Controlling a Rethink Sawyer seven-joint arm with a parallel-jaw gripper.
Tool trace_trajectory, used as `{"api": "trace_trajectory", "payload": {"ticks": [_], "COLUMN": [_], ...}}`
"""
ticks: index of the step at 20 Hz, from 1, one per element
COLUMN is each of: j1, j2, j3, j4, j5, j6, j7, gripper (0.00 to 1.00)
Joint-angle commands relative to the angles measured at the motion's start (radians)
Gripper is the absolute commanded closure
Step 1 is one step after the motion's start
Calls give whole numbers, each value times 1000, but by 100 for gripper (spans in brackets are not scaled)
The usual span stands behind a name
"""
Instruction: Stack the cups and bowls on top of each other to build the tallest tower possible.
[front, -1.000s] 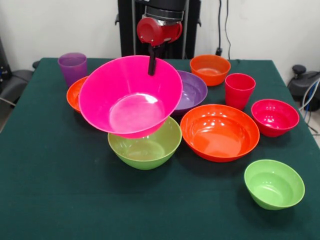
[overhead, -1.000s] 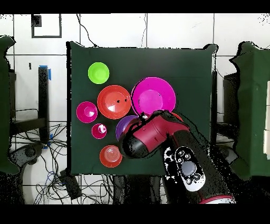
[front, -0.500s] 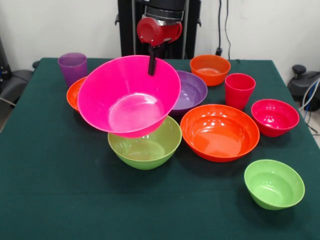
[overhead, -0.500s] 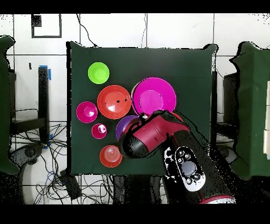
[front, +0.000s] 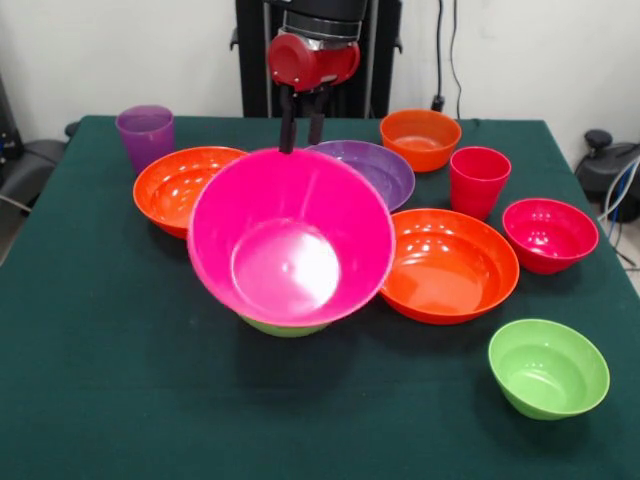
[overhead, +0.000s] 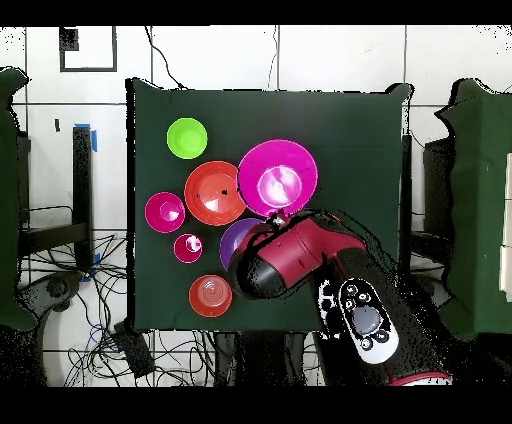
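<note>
Since the earlier frames the big hot pink bowl had dropped out of the air and moved toward the camera, landing in the lime green bowl, of which only a sliver showed beneath it; the orange bowl behind it, hidden before, lay exposed. The end effector hung just above the pink bowl's far rim with its two fingers parted and nothing between them. The pink bowl sat tilted, its mouth tipped toward the camera rather than level, so it looked only half seated. A judgement: if the fingers caught that rim on rising, or another bowl were set on this slope, the pink one could slide off and knock the large orange bowl touching its side. On the bench the purple cup and red-pink cup stood well apart from the tower, unstacked.
</note>
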Motion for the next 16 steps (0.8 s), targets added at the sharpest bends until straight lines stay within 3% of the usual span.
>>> {"api": "trace_trajectory", "payload": {"ticks": [1,13,16], "j1": [-17,-17,-13], "j2": [23,18,-16], "j3": [33,38,38], "j4": [-14,-17,1], "j5": [31,54,80], "j6": [-51,-50,-43], "j7": [37,41,55], "gripper": [0,0,0]}}
